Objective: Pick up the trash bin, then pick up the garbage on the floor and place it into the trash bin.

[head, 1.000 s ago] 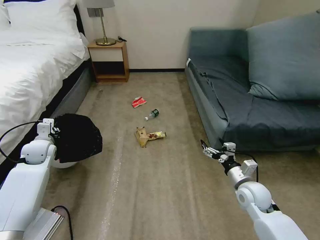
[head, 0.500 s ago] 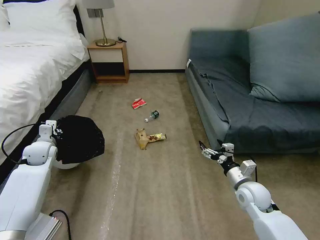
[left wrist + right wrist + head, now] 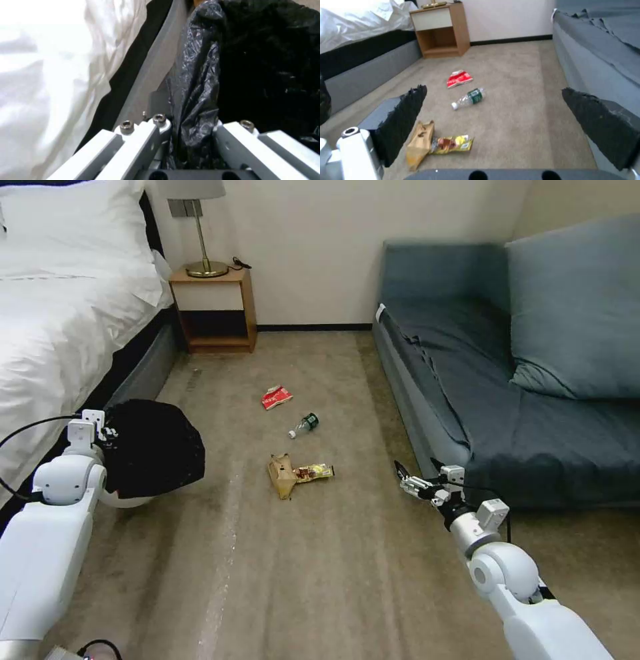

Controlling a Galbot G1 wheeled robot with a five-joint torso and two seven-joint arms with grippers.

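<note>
White bed (image 3: 60, 320) left; wooden nightstand (image 3: 215, 310) bearing lamp (image 3: 200, 233); blue sofa (image 3: 520, 380) right; apparently beige carpet (image 3: 320, 580).

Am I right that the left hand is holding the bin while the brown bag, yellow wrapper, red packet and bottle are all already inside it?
Not quite. The left hand does hold the trash bin by its liner, but the brown bag, yellow wrapper, red packet and bottle lie on the carpet, as the head view shows.

trash bin (image 3: 157, 453) at left end effector (image 3: 107, 437) — garbage (image 3: 293, 443) on carpet (image 3: 320, 567)
</note>
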